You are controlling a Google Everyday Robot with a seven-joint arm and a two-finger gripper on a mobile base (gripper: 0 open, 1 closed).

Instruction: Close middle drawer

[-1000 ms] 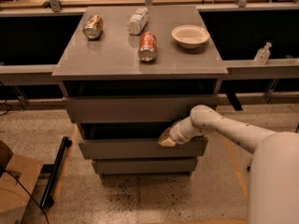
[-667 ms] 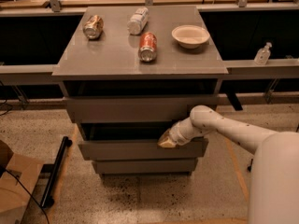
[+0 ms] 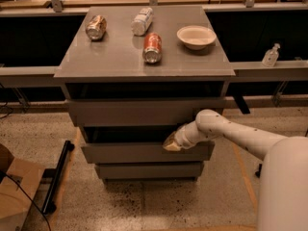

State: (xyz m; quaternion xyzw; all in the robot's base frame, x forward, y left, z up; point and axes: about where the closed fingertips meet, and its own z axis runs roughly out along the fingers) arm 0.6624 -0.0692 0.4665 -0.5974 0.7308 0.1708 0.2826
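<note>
**Gripper at the rim of the middle drawer**

Gripper [image 3: 172, 143] at the upper edge of the middle drawer [image 3: 139, 153], toward the right end of its front, apparently touching it. Impossible to tell whether wide or narrow (tip seen only as one pale tan lump). Behind it, white arm [image 3: 236, 134] reaching in from the lower right, rounded joint just beside the drawer's right corner. Broad white robot body [image 3: 284, 186] in the bottom right corner.

Middle drawer partly pulled out, second of three in the grey cabinet, with a dark strip of its open inside showing between its front and the top drawer [image 3: 144, 111] above. Lowest drawer front [image 3: 149, 170] narrower, directly beneath.

On the cabinet top [image 3: 110, 61]: a tan can [image 3: 96, 27] lying at the back left, a white bottle [image 3: 142, 21] on its side near it, a red can [image 3: 152, 47] lying closer to the middle, a pale bowl [image 3: 196, 36] upright at the right, all well apart.

Further out: a small clear pump bottle [image 3: 271, 56] on the ledge to the right, a black bar [image 3: 57, 177] on the speckled floor at the left, a cardboard box [image 3: 17, 196] beside it.
</note>
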